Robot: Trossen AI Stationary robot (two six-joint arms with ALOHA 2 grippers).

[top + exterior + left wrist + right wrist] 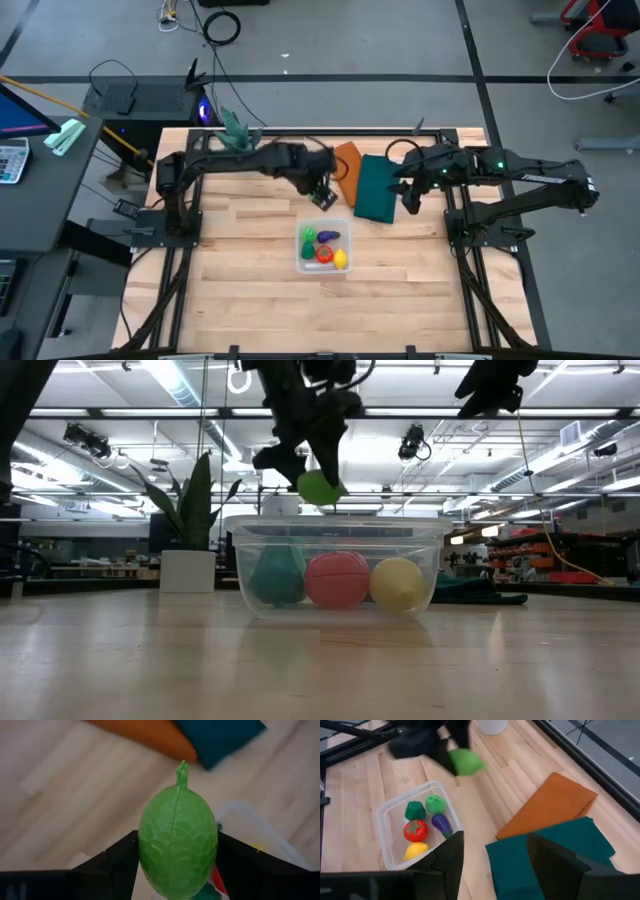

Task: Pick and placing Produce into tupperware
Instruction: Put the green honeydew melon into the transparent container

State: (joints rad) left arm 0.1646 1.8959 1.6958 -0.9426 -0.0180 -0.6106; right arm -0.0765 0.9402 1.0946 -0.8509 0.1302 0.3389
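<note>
My left gripper (pixel 322 195) hangs above the table just beyond the far edge of the clear tupperware (pixel 323 247), shut on a light green toy fruit (pixel 177 845) with a short stem. The fruit also shows in the low view (pixel 320 487), above the tupperware's rim (pixel 335 522). Inside the tupperware lie a dark green piece (pixel 415 810), another light green piece (pixel 436 803), a red one (pixel 416 830), a purple one (pixel 441 824) and a yellow one (pixel 416 851). My right gripper (pixel 495 865) is open and waits above the dark green cloth. My left gripper pinches the light green fruit by its two broad sides (pixel 145 845), one dark finger (pixel 120 860) on each side. The fingers come from above, slanting down. The fruit is lifted clear of the table, its stem end (pixel 182 770) pointing away from the wrist.
An orange folded cloth (pixel 347 165) and a dark green folded cloth (pixel 377 188) lie on the table's far right part. A potted plant in a white pot (pixel 190 530) stands at the far left. Bare wood (pixel 250 290) stretches along the near side.
</note>
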